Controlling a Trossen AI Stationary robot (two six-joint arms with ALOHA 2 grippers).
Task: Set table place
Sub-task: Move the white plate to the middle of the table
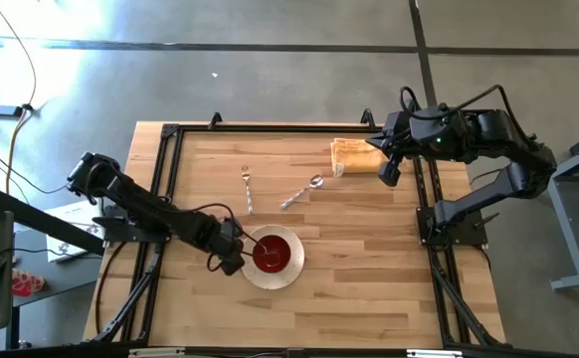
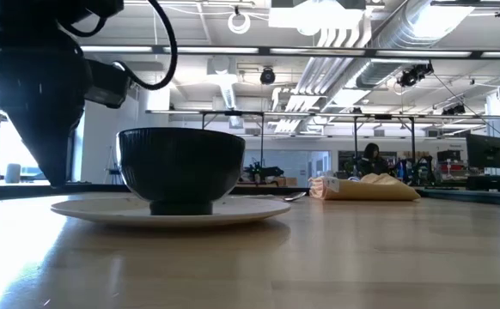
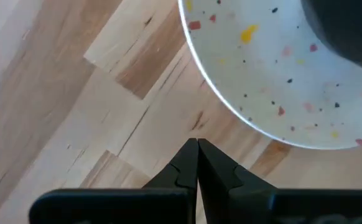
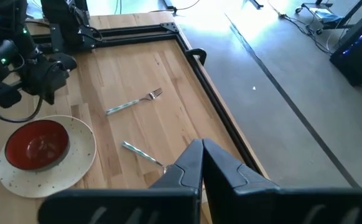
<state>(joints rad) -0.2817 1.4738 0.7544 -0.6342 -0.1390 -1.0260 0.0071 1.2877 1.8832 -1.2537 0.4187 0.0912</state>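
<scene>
The cream speckled plate (image 1: 288,272) lies flat on the table's near-middle, and the red bowl (image 1: 271,255) stands on its base on it; both show in the low view (image 2: 179,167) and the right wrist view (image 4: 37,143). The fork (image 1: 248,188) and spoon (image 1: 301,192) lie flat on the wood farther back. My left gripper (image 1: 235,261) is shut, just left of the plate's rim (image 3: 231,106), touching nothing. My right gripper (image 1: 389,171) is shut, held high over the far right corner.
A tan folded cloth or bag (image 1: 355,157) lies near the far right corner. The black rail frame (image 1: 170,149) edges the table. Bare wood (image 1: 369,288) spreads to the right of the plate and along the near edge.
</scene>
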